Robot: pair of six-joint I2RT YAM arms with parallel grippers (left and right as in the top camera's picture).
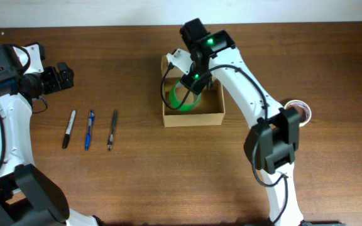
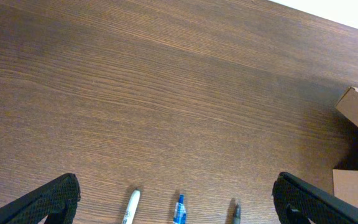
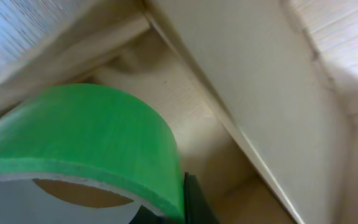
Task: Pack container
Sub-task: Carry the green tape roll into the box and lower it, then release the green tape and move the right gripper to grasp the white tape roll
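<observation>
Overhead shows the whole layout: the container (image 1: 192, 117) sits open at mid-desk (image 1: 137, 176), with a green tape roll (image 1: 185, 98) inside it and the right pincer (image 1: 195, 80) reaching down into it. The left pincer (image 1: 65, 76) hangs well apart over the far left, and a black marker (image 1: 69, 129), a blue pen (image 1: 89, 129) and a dark pen (image 1: 112, 130) lie side by side between it and the container. Another tape roll (image 1: 300, 112) at the right is partly covered by the right arm.

Left wrist view adds that the left fingertips (image 2: 51, 199) are spread wide with nothing between them; only the tips of the three pens and one corner of the container show.

Right wrist view is close and blurred: the green roll fills the lower left against the box's inner walls. One dark finger (image 3: 194, 202) lies against the roll's outer side; the other shows at the bottom edge, inside the roll, so the right pincer has a grip on it.
</observation>
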